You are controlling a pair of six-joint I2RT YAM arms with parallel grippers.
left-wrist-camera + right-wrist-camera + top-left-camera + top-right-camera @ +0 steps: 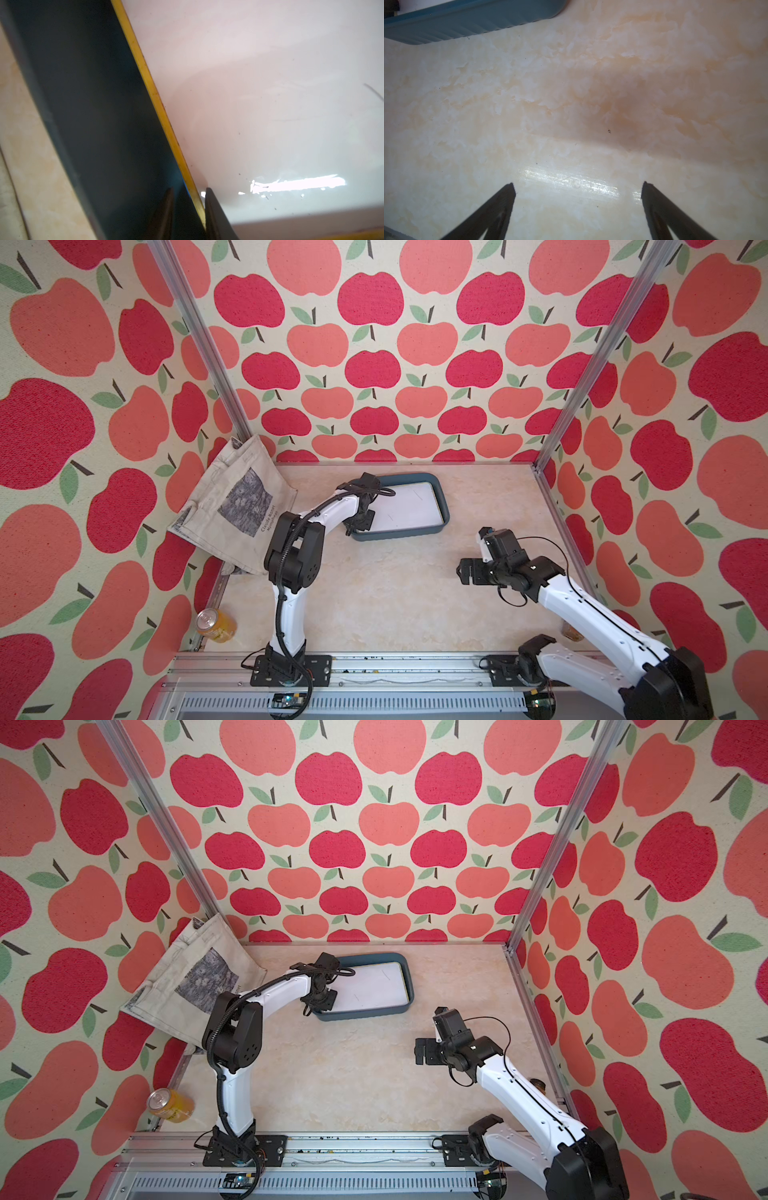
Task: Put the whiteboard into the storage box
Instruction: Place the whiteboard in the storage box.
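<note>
The storage box (443, 502) (409, 989) sits on the far part of the worktop (395, 597), near the back wall. The whiteboard (409, 506) (370, 986) is its only visible content. Both top views show the white face turned up within the rim, covering most of the floor, with a few thin dark pen strokes on it.

The left hand (360, 526) (322, 1005) is at the box's near-left corner, over that end of the whiteboard. In the left wrist view the hand (188, 207) is narrowed around the whiteboard's (270, 104) yellow edge. One finger (214, 214) lies against the white face right at that edge. The other finger (164, 214) stands on the far side of it, over the box's dark inner wall (93, 104), with a thin dark strip between it and the yellow trim. Whether the hand truly pinches the board cannot be told.

The right hand (467, 570) (424, 1050) (577, 193) is spread wide over bare worktop (571, 93), well apart from the whiteboard, with nothing between its fingers. A corner of the box (467, 22) shows at the edge of its wrist view.
</note>
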